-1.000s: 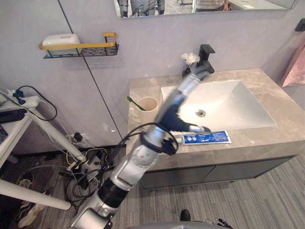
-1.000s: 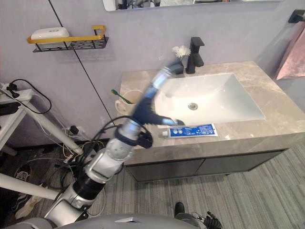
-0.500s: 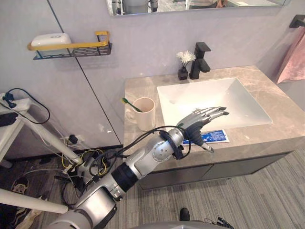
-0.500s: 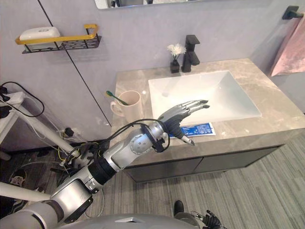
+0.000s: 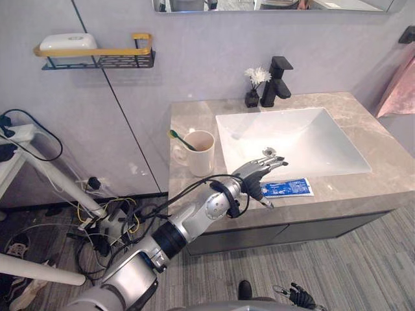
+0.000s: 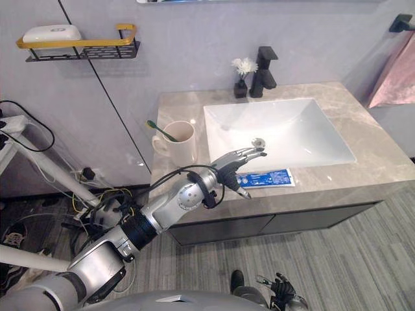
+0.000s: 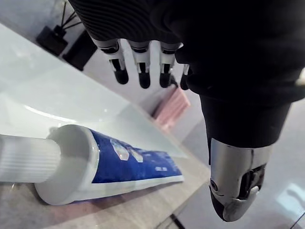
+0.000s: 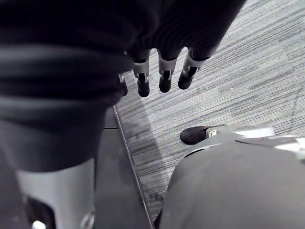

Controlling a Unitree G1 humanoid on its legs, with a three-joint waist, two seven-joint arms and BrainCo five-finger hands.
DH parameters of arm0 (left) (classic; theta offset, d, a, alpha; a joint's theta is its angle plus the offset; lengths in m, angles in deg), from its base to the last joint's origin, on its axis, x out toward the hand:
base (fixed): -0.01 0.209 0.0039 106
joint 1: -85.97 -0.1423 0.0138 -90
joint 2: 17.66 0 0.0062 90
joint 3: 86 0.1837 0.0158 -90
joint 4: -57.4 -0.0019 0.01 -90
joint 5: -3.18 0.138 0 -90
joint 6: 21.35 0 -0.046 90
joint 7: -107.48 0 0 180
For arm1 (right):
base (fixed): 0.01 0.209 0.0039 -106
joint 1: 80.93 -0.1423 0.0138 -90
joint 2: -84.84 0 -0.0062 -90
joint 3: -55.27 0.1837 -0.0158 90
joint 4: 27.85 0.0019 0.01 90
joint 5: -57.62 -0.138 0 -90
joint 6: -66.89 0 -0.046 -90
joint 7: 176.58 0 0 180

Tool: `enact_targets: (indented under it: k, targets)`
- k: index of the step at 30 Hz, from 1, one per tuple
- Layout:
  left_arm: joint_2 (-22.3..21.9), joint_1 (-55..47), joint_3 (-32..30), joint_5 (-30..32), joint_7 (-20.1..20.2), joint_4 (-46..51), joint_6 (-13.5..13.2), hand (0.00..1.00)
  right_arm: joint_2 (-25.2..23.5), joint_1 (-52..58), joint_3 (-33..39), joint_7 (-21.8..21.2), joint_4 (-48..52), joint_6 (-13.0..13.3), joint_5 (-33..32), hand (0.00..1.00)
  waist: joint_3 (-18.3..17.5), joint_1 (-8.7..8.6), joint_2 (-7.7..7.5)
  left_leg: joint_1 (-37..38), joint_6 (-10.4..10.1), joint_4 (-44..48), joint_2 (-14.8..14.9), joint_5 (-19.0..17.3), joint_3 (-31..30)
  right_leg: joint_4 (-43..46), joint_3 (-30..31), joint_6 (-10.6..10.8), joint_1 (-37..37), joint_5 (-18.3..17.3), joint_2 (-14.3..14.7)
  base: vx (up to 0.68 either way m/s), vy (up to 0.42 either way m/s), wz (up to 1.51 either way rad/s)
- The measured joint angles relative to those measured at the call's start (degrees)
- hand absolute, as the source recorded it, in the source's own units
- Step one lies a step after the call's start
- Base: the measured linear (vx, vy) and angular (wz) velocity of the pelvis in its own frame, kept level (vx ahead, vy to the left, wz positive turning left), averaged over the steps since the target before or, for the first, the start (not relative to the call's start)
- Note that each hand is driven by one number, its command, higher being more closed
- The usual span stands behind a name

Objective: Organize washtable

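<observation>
A blue and white toothpaste tube (image 5: 289, 188) lies flat on the marble counter (image 5: 192, 118) in front of the white sink (image 5: 305, 146), its white cap (image 7: 24, 157) pointing toward the cup. My left hand (image 5: 257, 175) hovers open just above the cap end, fingers (image 7: 141, 71) straight and thumb (image 7: 233, 191) apart, not touching the tube (image 7: 124, 164). A cream cup (image 5: 201, 153) holding a green toothbrush (image 5: 177, 137) stands to the left of the sink. My right hand (image 8: 164, 76) hangs with relaxed fingers over the grey floor.
A black faucet (image 5: 279, 81) and a small vase of white flowers (image 5: 255, 87) stand behind the sink. A wall shelf (image 5: 97, 58) carries a white soap. A pink towel (image 5: 399, 94) hangs at the right. Cables and a white stand (image 5: 39, 168) lie left of the cabinet.
My left arm has swung down from near the faucet, and the hand now hovers lower, over the toothpaste's cap end. The camera has shifted slightly.
</observation>
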Motion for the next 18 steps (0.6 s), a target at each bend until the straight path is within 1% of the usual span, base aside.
enact_targets:
  k: [5,11,14,18]
  targets:
    - [0.0,-0.19,2.06,0.0,0.61,-1.74,0.14,0.0,-0.03,-0.28,-0.02,0.06,-0.01,-0.02,-0.02,0.0,0.07,-0.11,0.02,0.0,0.0,0.02,0.02,0.0,0.0,-0.02,-0.02,0.0,0.02,0.0,0.02,0.0,0.0,0.0]
    - [-0.22,-0.36,2.43,0.0,1.02,-1.76,0.13,0.0,-0.01,-0.57,-0.34,0.2,-0.01,-0.02,-0.04,0.0,0.19,-0.17,-0.05,0.01,-0.01,0.0,0.04,0.0,0.01,-0.03,-0.02,-0.01,0.02,-0.01,0.03,0.0,0.0,0.0]
    - [-0.24,-0.35,4.44,0.0,1.15,-2.26,0.12,0.0,-0.01,-0.72,-0.58,0.75,-0.01,-0.02,-0.06,0.0,0.34,-0.2,-0.07,0.02,-0.01,-0.07,0.03,0.0,0.03,-0.03,-0.02,0.0,0.01,-0.02,0.03,0.0,0.0,0.0]
    - [-0.71,-0.32,4.58,0.0,1.7,-4.04,0.07,0.0,0.0,-1.11,-0.98,1.02,-0.01,-0.02,-0.06,0.0,0.54,-0.43,-0.1,0.05,-0.01,-0.11,0.03,0.0,0.08,-0.03,0.0,0.0,-0.01,-0.02,0.04,0.0,0.0,0.0]
